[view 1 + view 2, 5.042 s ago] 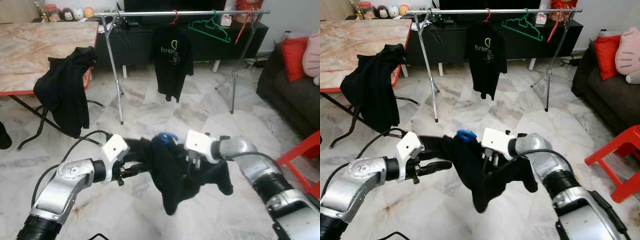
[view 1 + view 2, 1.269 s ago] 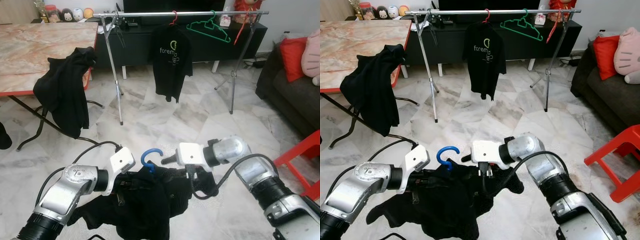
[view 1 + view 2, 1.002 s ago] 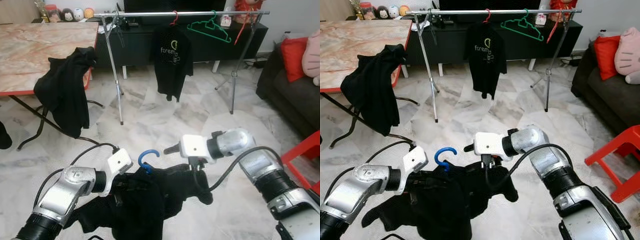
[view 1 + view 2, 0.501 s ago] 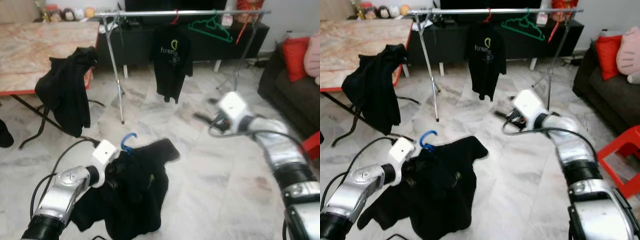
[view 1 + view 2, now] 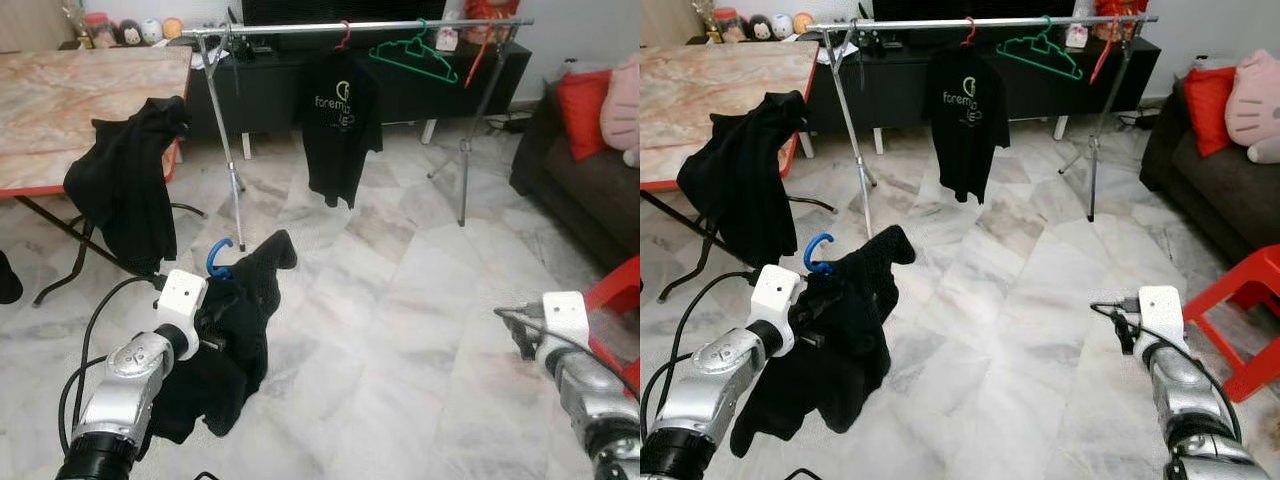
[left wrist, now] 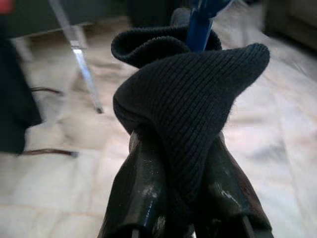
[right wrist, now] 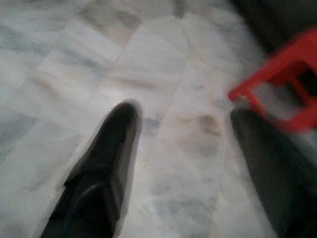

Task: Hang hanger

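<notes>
A black knit garment [image 5: 238, 318] hangs on a blue hanger whose hook [image 5: 217, 254] sticks up above it. My left gripper [image 6: 182, 198] is shut on the bunched fabric just below the hook, low on the left above the floor. My right gripper [image 7: 181, 148] is open with nothing between its fingers; that arm [image 5: 563, 330] is low on the right, well apart from the garment. The silver clothes rail [image 5: 290, 30] stands farther ahead. It carries a black T-shirt [image 5: 340, 125] on a red hanger, a bare green hanger [image 5: 415, 55] and a red hanger [image 5: 482, 50].
A marble-topped table [image 5: 70, 90] stands at the left with another black garment [image 5: 130, 190] draped off its corner. A dark sofa [image 5: 575, 170] and a red stool [image 5: 620, 290] are at the right. Open marble floor lies between me and the rack legs [image 5: 236, 190].
My right gripper has let go of the garment and swung away, down to the right. The left gripper now carries the garment alone, a little farther left, with the fabric hanging down.
</notes>
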